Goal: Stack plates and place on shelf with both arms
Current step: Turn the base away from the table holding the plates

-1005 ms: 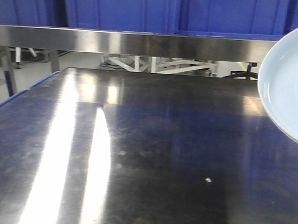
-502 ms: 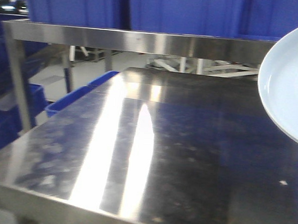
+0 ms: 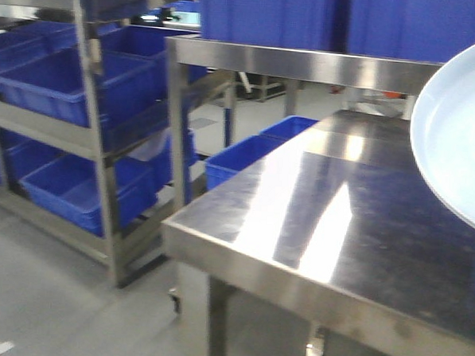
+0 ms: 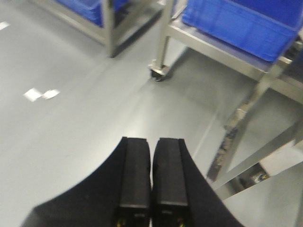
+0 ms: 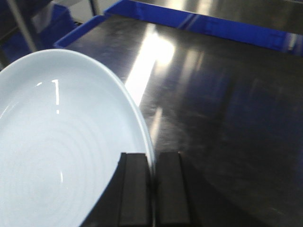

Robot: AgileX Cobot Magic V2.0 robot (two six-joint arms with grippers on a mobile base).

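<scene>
Right gripper (image 5: pixel 152 163): fingers clamped on the rim of a pale plate (image 5: pixel 61 142), which is held tilted above the steel table (image 3: pixel 339 223), at three o'clock in the front view. Left gripper (image 4: pixel 151 146): pads pressed together on nothing, hanging over grey floor (image 4: pixel 71 123). Only one plate shows, and I can't tell if a second sits beneath. My read is that it's mid-carry, with shelving yet to come. A rack of blue bins (image 3: pixel 67 89) stands at nine o'clock. No readable writing anywhere.

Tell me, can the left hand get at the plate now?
Probably not: the left hand is shut and points down at the floor, while the right hand holds the plate over the table.
</scene>
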